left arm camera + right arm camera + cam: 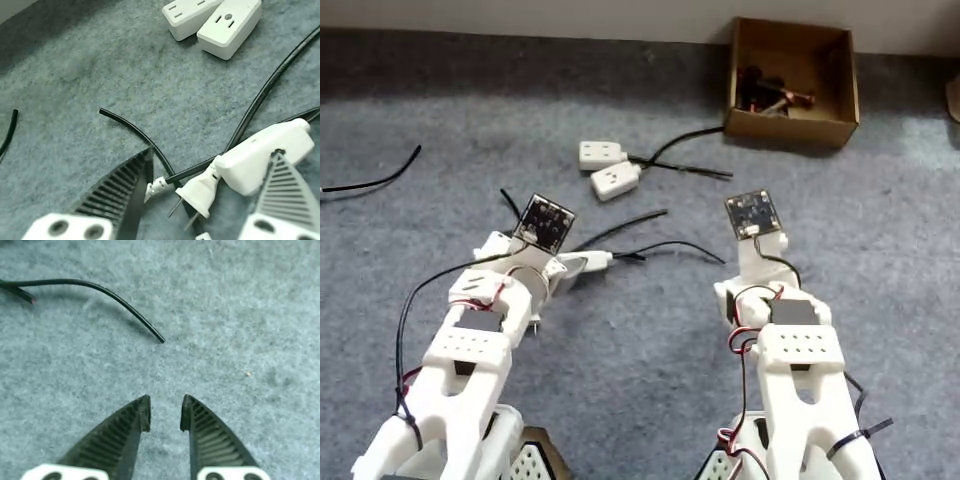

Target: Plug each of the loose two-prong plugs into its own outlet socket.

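Note:
A white two-prong plug [197,192] lies on the grey carpet with its prongs bare, between the fingers of my left gripper [212,151], which is open. A longer white connector body [265,152] on black cable lies against the plug, and one black finger [277,182] overlaps it. Two white outlet sockets [187,10] [230,20] lie side by side farther out, seen in the high view as sockets [600,153] [615,180] ahead of the left arm [480,340]. My right gripper [166,400] hangs over bare carpet, slightly open with nothing in it.
Black cables [620,232] run across the carpet between the arms, and one loose cable end [160,339] lies ahead of the right gripper. A cardboard box [840,125] with small parts stands at the back right. Another black cable [380,180] lies far left.

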Action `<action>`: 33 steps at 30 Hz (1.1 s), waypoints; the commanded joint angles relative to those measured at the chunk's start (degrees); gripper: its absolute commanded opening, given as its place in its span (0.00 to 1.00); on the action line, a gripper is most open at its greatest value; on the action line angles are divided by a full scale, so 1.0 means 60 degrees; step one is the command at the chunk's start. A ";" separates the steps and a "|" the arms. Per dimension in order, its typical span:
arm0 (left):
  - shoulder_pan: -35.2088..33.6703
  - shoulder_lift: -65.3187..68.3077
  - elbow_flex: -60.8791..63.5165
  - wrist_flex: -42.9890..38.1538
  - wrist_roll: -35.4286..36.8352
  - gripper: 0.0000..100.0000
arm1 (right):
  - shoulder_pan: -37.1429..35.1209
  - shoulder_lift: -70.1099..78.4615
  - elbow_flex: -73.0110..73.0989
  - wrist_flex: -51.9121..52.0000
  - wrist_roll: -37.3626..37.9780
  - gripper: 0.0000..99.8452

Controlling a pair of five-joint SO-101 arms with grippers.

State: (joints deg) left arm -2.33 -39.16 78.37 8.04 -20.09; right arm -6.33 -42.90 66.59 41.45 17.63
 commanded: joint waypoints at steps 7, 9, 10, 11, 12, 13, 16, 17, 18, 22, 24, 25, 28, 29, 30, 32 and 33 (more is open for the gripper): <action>-0.1048 0.4359 -0.3597 -0.0176 -0.0527 0.32 | 0.0095 -0.0256 -0.0051 -0.0168 0.0117 0.11; -0.1253 0.6073 -0.4799 -0.0176 -0.0527 0.30 | 0.0095 -0.0256 -0.0051 -0.0168 0.0117 0.11; -0.1385 0.6835 -0.5282 -0.0147 -0.0513 0.29 | 0.0095 -0.0256 -0.0051 -0.0168 0.0117 0.11; -0.1487 0.7201 -0.5722 -0.0132 -0.0513 0.27 | 0.0095 -0.0256 -0.0051 -0.0168 0.0117 0.11; -0.1575 0.7187 -0.5941 -0.0132 -0.0513 0.26 | 0.0095 -0.0256 -0.0051 -0.0168 0.0117 0.11; -0.1619 0.7055 -0.5912 -0.0132 -0.0454 0.26 | 0.0095 -0.0256 -0.0051 -0.0168 0.0117 0.11; -0.1487 0.6381 -0.5326 -0.0147 -0.0249 0.28 | 0.0066 -0.0242 -0.0051 -0.0168 0.0440 0.11; -0.1414 0.6161 -0.5136 -0.0161 -0.0249 0.29 | 0.0066 -0.0242 -0.0051 -0.0168 0.0440 0.11; -0.1341 0.5956 -0.5004 -0.0161 -0.0249 0.29 | 0.0066 -0.0242 -0.0051 -0.0168 0.0440 0.11; -0.1179 0.5429 -0.4901 -0.0161 -0.0234 0.29 | 0.0066 -0.0242 -0.0037 -0.0168 0.0440 0.11; -0.1165 0.5238 -0.4886 -0.0132 -0.0103 0.29 | 0.0081 -0.0242 -0.0037 -0.0168 0.0440 0.11; -0.1136 0.5179 -0.4916 -0.0132 0.0015 0.29 | 0.0081 -0.0242 -0.0037 -0.0168 0.0440 0.11; -0.0842 0.4945 -0.4886 -0.0103 0.0044 0.30 | 0.0081 -0.0242 -0.0037 -0.0168 0.0440 0.11; -0.0652 0.4886 -0.4872 0.0073 0.0044 0.31 | 0.0081 -0.0242 -0.0037 -0.0168 0.0440 0.11; -0.0476 0.4813 -0.4886 0.0352 0.0044 0.32 | 0.0095 -0.0242 -0.0037 -0.0168 0.0440 0.11; -0.0095 0.4593 -0.4930 0.0864 0.0059 0.32 | 0.0095 -0.0242 -0.0037 -0.0168 0.0440 0.11; 0.0037 0.4432 -0.4930 0.1011 0.0044 0.32 | 0.0095 -0.0242 -0.0037 -0.0168 0.0440 0.11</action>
State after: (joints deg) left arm -5.49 -8.48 49.54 11.12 -20.44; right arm -6.33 -42.90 66.59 41.45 19.74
